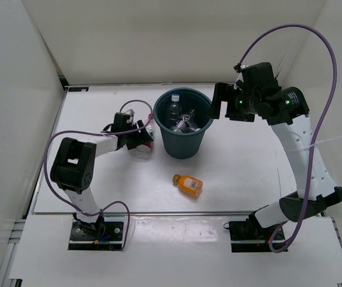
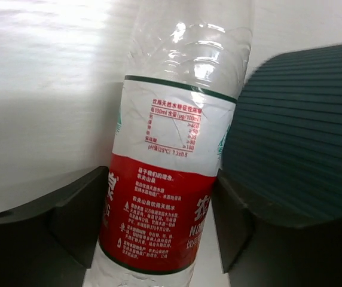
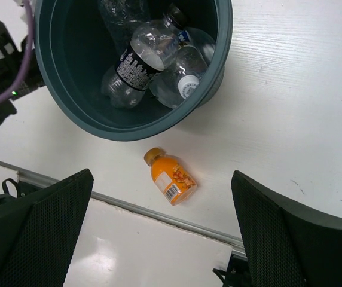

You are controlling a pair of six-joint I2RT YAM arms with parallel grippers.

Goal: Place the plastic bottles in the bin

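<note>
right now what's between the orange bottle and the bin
Nothing: only bare white table separates the orange bottle from the bin. The top view shows the gap plainly, and the right wrist view confirms it.

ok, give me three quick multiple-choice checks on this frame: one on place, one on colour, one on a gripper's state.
1. Where does the orange bottle lie relative to the bin?
A. inside it
B. on the table, on its near side
C. behind it, by the far wall

2. What colours are on the label of the labelled bottle between the left gripper fingers?
A. blue and yellow
B. red and white
C. all green

3. The right gripper is:
A. open and empty
B. shut on a bottle
C. shut on the bin's rim

Key:
1 B, the top view shows it on the table between the bin and the arm bases.
2 B, the left wrist view shows a white band above a red one.
3 A, its fingers stand wide apart, gripping nothing.
</note>
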